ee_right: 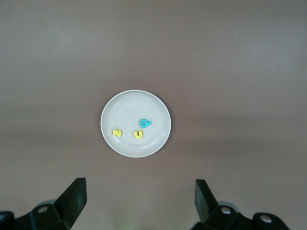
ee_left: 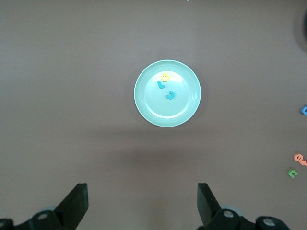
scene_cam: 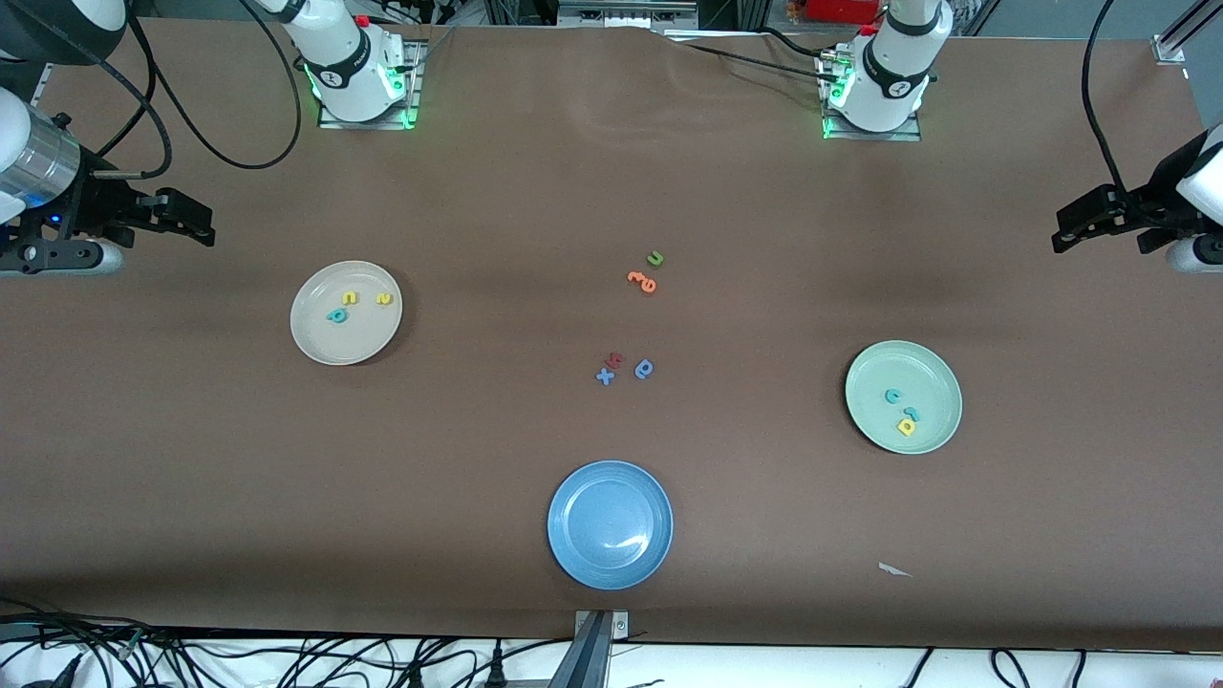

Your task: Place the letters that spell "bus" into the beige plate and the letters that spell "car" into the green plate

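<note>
The beige plate (scene_cam: 323,344) lies toward the right arm's end and holds the teal b (scene_cam: 336,314), yellow u (scene_cam: 350,298) and yellow s (scene_cam: 384,299). In the green plate (scene_cam: 932,377), toward the left arm's end, lie the teal c (scene_cam: 892,395), teal r (scene_cam: 911,413) and yellow a (scene_cam: 906,427). My right gripper (scene_cam: 203,227) hangs open and empty high over the table edge, looking down on the beige plate (ee_right: 129,110). My left gripper (scene_cam: 1065,229) is likewise open and empty, high above the green plate (ee_left: 144,103).
A blue plate (scene_cam: 610,524) sits nearest the front camera at mid-table. Loose letters lie in the middle: a green u (scene_cam: 654,258), an orange e (scene_cam: 643,280), a red letter (scene_cam: 616,359), a blue x (scene_cam: 605,376) and a blue round-bowled letter (scene_cam: 645,369).
</note>
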### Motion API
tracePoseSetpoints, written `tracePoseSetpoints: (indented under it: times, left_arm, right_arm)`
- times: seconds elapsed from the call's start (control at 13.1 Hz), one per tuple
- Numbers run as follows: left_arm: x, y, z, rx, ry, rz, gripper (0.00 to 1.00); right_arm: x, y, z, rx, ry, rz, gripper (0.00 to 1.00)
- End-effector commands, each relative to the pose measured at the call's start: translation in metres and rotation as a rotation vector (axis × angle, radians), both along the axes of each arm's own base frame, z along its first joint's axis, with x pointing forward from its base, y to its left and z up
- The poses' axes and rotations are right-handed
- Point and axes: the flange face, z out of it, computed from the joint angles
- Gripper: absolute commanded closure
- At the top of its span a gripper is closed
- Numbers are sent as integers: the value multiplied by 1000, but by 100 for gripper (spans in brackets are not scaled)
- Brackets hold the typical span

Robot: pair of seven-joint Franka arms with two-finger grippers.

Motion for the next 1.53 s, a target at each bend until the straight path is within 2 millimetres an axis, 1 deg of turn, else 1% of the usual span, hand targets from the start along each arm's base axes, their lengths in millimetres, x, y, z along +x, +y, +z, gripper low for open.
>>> tracePoseSetpoints:
  times: [0.0,0.15,0.69,0.92,0.99,1.15,1.22,1.45]
  left_arm:
    - [-5,-1,4,-18,-2,-18,0]
    - [-5,-2,4,-18,-2,-20,0]
    - [-5,-2,3,-18,-2,-20,0]
    - [-5,-2,4,-18,-3,-20,0]
    - [-5,-2,4,-18,-3,-20,0]
    - [-5,-2,4,-18,-3,-20,0]
    - [-5,-2,4,-18,-3,-20,0]
    - [-5,-2,4,-16,-3,-18,0]
  right_arm:
    - [13,-3,15,17,-31,-3,0]
    - [15,-11,14,18,-31,-16,0]
    - [14,-11,13,19,-28,-23,0]
    - [15,-8,16,15,-34,-22,0]
    - [14,-10,17,12,-37,-25,0]
    - [16,-12,28,9,-60,-25,0]
    - [14,-11,30,5,-56,-24,0]
    - [13,-12,26,-1,-33,-28,0]
